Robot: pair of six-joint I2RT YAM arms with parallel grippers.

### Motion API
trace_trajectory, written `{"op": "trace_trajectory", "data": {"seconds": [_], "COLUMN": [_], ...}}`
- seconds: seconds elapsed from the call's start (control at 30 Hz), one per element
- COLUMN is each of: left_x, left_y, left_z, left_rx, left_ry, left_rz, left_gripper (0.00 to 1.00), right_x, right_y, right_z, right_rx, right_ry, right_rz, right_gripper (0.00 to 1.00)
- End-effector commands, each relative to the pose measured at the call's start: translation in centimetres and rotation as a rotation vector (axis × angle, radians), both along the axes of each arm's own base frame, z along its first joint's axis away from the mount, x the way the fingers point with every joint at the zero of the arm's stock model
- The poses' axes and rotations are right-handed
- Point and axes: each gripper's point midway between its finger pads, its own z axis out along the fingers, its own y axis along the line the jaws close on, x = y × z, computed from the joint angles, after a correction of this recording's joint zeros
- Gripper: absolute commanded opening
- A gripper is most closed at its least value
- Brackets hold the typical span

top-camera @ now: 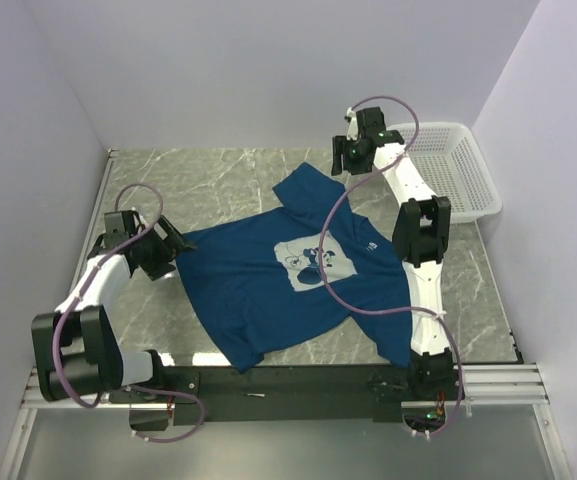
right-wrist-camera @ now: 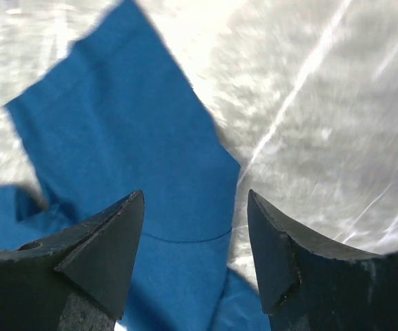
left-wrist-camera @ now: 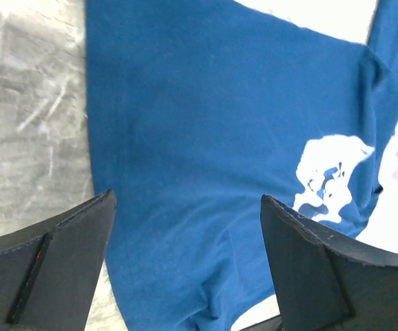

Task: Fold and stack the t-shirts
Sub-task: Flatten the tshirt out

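One dark blue t-shirt lies spread, slightly rumpled, on the marble table with its pale chest print facing up. My left gripper stands open at the far corner of the shirt's lower hem. In the left wrist view the blue cloth fills the gap between the open left gripper, with nothing pinched. My right gripper hovers open by the far sleeve. The right wrist view shows that sleeve under the open right gripper, its edge between the fingers.
A white mesh basket sits at the back right corner, just behind the right arm. Walls close in the table on the left, back and right. The shirt's lower hem reaches the table's near edge.
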Motion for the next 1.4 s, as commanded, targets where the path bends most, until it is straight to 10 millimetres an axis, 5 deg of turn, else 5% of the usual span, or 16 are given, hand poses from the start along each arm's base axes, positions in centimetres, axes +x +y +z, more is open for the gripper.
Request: {"op": "trace_trajectory", "data": {"seconds": [0.0,0.57,0.77,0.87,0.97,1.17,1.23,1.27,1.37], "left_x": [-0.3,-0.8,-0.9,-0.9,-0.9,-0.8,-0.7,-0.7,-0.7], "left_y": [-0.8,-1.4,-1.4,-1.5,-1.6,-1.3,-1.2,-1.2,-1.2], "left_z": [0.9,0.2,0.2,0.1,0.1,-0.6,-0.9,-0.9,-0.8], "left_rx": [-0.011,-0.044,-0.05,-0.055,-0.058,-0.049,-0.043,-0.042,-0.044], "left_ry": [-0.067,-0.034,-0.033,-0.029,-0.031,-0.001,0.011,0.012,0.006], "left_rz": [-0.06,-0.077,-0.078,-0.081,-0.085,-0.082,-0.078,-0.078,-0.07], "left_gripper": [0.91,0.9,0.9,0.9,0.9,0.9,0.9,0.9,0.91], "right_x": [0.4,-2.5,-3.1,-2.9,-1.2,7.1,8.3,8.2,7.3], "right_y": [-1.3,-0.8,0.6,0.9,0.1,-1.8,-2.4,-2.7,-4.1], "right_z": [-0.8,-7.3,-7.7,-7.2,-4.9,5.6,7.3,8.1,9.7], "right_rx": [0.015,0.094,0.163,0.176,0.152,0.116,0.094,0.089,0.025], "right_ry": [0.039,0.256,0.298,0.293,0.196,-0.251,-0.344,-0.364,-0.381], "right_rz": [-0.171,-0.151,-0.107,-0.115,-0.157,-0.239,-0.258,-0.263,-0.269], "right_gripper": [0.68,0.6,0.38,0.19,0.02,0.0,0.19,0.46,0.73]}}
